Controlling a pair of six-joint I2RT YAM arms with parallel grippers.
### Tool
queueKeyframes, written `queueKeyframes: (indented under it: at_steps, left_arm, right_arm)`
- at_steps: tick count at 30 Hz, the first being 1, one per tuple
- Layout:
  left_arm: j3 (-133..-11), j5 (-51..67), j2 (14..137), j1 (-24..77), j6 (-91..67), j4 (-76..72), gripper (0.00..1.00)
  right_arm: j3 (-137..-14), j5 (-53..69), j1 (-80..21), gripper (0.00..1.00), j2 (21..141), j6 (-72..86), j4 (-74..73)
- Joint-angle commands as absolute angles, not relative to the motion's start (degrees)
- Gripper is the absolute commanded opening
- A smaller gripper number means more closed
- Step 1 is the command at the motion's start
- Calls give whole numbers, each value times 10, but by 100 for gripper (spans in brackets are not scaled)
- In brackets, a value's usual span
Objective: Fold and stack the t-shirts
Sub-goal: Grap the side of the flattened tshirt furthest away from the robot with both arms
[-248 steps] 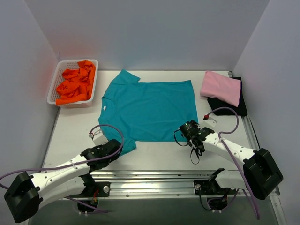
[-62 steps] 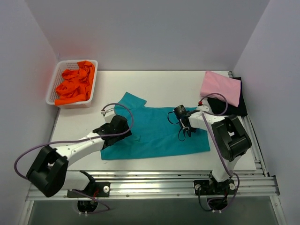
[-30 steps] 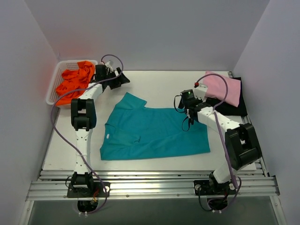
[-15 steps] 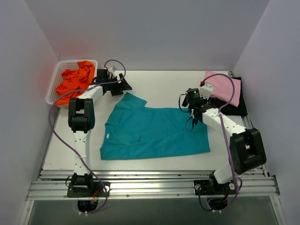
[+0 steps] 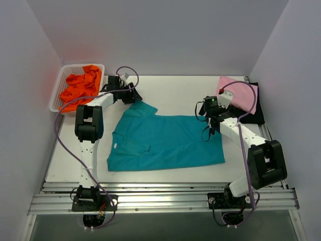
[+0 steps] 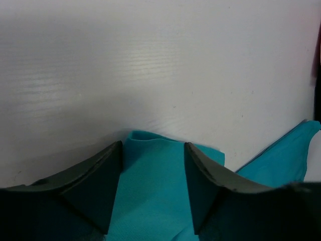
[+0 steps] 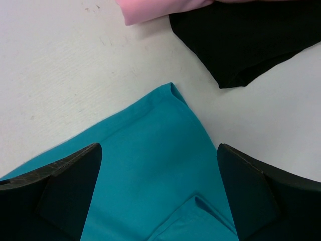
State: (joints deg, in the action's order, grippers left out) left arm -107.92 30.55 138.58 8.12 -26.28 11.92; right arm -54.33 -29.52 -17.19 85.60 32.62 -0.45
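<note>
Left claw (image 5: pixel 136 97), right claw (image 5: pixel 210 113) over teal t-shirt (image 5: pixel 165 143) far corners.

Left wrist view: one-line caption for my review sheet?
Left gripper, fingers apart, straddling a sleeve edge of the teal t-shirt on the white table.

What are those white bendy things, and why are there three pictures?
They are two robot arms, a left arm and a right arm, bolted to a white table. The big picture comes from a camera above and behind them. The other two come from little cameras on the wrists, so each arm's own black fingers show at the bottom.

On the table lies a teal t-shirt, partly folded. A white basket at the back left holds orange t-shirts. At the back right, a pink t-shirt lies on a black t-shirt.

The left fingers stand either side of the teal sleeve. The right fingers are open above the shirt's corner. Neither seems to grip anything yet.
</note>
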Motion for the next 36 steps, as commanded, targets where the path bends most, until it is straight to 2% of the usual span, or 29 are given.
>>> queueKeyframes:
  at_steps: [1,3,5,6,8,9,18,25,31,36]
  left_arm:
    - [-1066,276,1388,83,-247,173,58]
    - [-1071,274,1390,83,-245,179,43]
    - [-1074,273,1392,84,-245,182,34]
    - [-1074,272,1393,84,-246,179,24]
    - [-1074,265,1393,84,-248,180,15]
    - [-1075,259,1392,84,-248,180,3]
    - [-1050,243,1376,84,-250,154,2]
    - [-1049,250,1375,84,-250,149,2]
    - [-1049,249,1376,83,-250,149,2]
    - [-1052,248,1378,83,-249,150,2]
  right_arm:
    - [-534,-303,-156,95,834,330,-9]
    - [-529,-298,-149,95,835,333,-5]
    - [-526,-291,-135,95,843,337,-6]
    - [-525,-286,-132,94,847,338,-1]
    - [-527,-272,-120,94,868,340,22]
    - [-529,-267,-117,94,877,340,25]
    - [-588,-245,-101,88,1000,350,53]
    - [-658,-243,-89,76,1107,345,47]
    - [-678,-248,-79,71,1124,343,40]
    - [-668,-265,-73,71,1105,340,37]
